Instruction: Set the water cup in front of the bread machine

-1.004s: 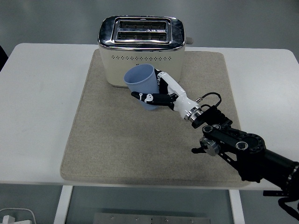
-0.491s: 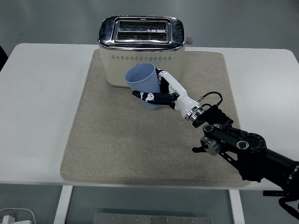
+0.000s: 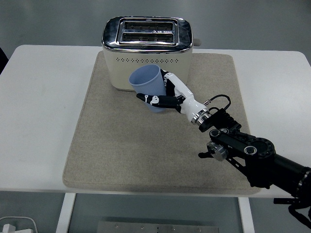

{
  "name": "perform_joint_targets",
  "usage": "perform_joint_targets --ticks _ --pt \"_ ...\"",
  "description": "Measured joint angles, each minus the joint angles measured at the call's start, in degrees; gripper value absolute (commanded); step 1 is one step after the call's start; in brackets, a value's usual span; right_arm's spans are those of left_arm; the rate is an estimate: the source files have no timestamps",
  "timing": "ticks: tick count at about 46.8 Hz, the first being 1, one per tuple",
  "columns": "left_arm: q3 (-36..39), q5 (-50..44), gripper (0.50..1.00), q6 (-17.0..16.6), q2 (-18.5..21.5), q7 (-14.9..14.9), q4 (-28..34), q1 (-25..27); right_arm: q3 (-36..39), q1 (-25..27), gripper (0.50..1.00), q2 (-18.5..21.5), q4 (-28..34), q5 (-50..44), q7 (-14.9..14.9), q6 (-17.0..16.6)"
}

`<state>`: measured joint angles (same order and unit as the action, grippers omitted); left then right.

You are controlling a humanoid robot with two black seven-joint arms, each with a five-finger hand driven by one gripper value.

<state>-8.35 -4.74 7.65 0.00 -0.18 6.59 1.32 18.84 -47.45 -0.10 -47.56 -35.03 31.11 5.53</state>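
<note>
My right robot hand (image 3: 163,98) is clamped round the pale blue plastic water cup (image 3: 148,88), tilted, just in front of the cream-and-chrome bread machine (image 3: 147,51), above the beige mat (image 3: 112,145) on the white worktop (image 3: 39,97). Cup likely light, thin-walled, smooth (squeeze gently); mid-wall grip seems best.

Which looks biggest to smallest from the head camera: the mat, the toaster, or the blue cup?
1. The mat, by far the widest.
2. The toaster.
3. The blue cup, held in the right hand.
</note>
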Motion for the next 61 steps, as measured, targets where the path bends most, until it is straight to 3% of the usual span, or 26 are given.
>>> perform_joint_targets --ticks 3,10,12,61 --pt "0.00 0.00 1.000 0.00 0.00 0.00 0.00 0.01 -0.10 0.15 0.702 0.01 0.01 -0.02 0.00 -0.01" --pt "0.00 0.00 1.000 0.00 0.00 0.00 0.00 0.01 -0.21 0.43 0.860 0.01 0.01 0.03 0.00 -0.40" --pt "0.00 0.00 1.000 0.00 0.00 0.00 0.00 0.02 -0.21 0.43 0.878 0.01 0.02 0.04 0.00 -0.48" --pt "0.00 0.00 1.000 0.00 0.00 0.00 0.00 0.02 -1.88 0.09 0.909 -1.67 0.24 -0.04 0.00 -0.51"
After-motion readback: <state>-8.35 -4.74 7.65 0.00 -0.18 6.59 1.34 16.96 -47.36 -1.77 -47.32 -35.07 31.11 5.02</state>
